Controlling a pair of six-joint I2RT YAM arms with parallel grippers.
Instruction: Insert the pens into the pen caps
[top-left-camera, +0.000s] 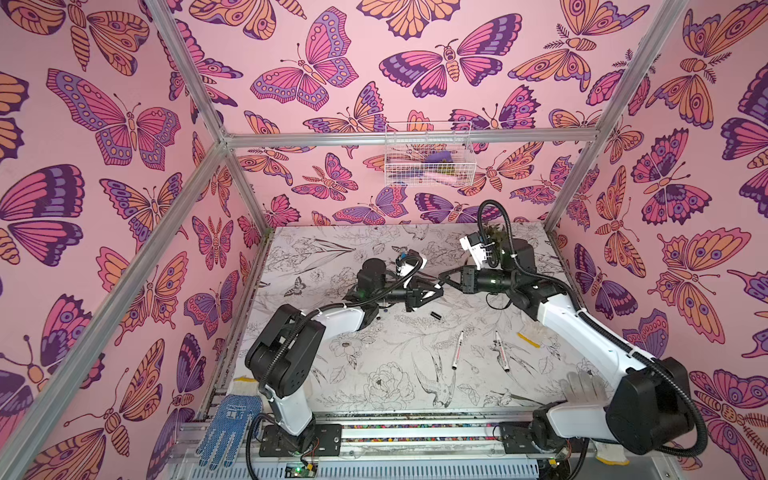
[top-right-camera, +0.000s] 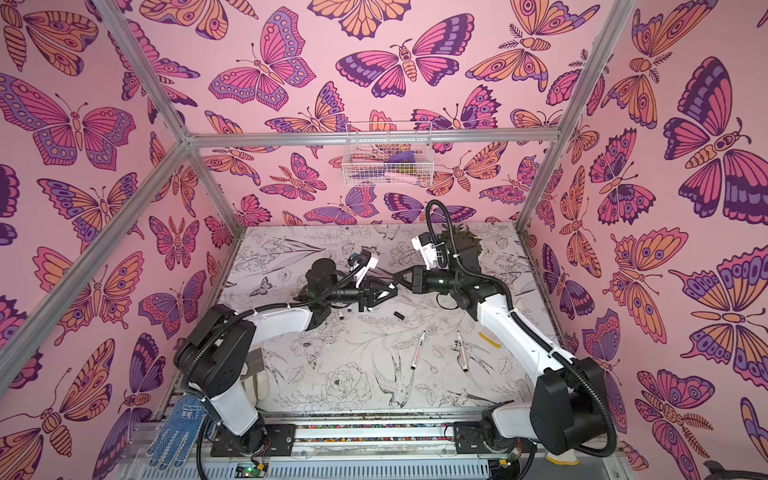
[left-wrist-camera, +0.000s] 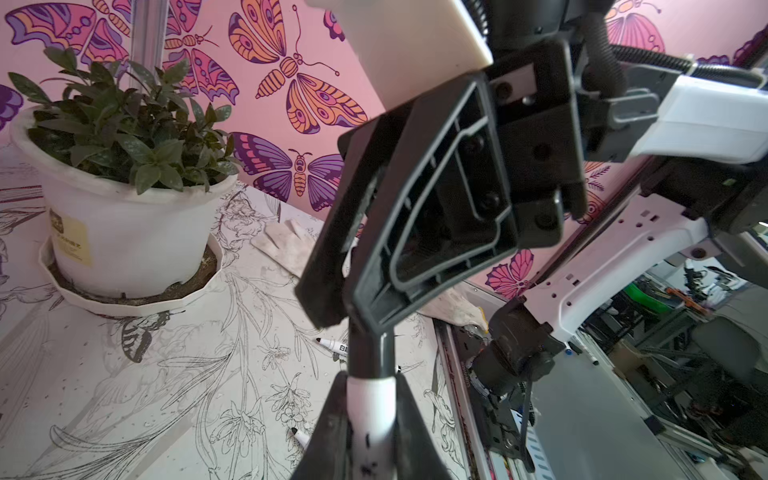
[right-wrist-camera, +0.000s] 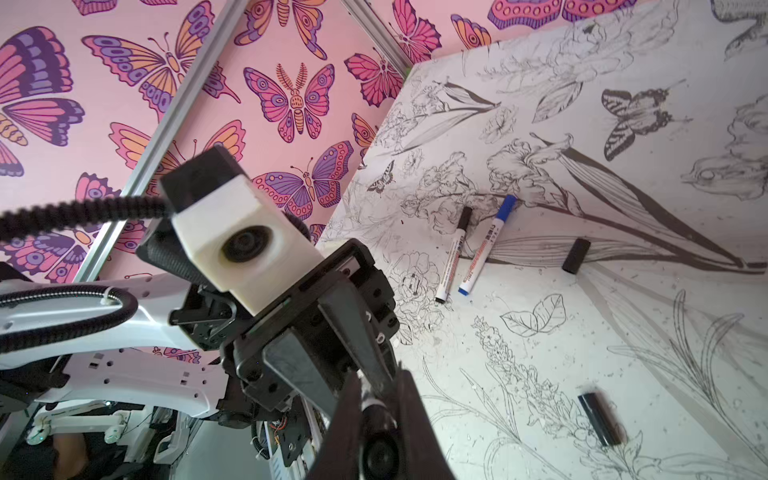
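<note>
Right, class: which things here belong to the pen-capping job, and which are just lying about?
Job: pen in the left hand; dark cap in the right hand; two uncapped pens; two capped pens; two loose black caps.
Lying about: potted plant; wire basket; blue glove; white gloves.

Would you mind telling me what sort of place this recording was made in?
Most likely a purpose-built robot test cell in a lab: an aluminium frame carrying butterfly-printed panels, left arm and right arm bolted to a base rail, and workshop clutter beyond.
</note>
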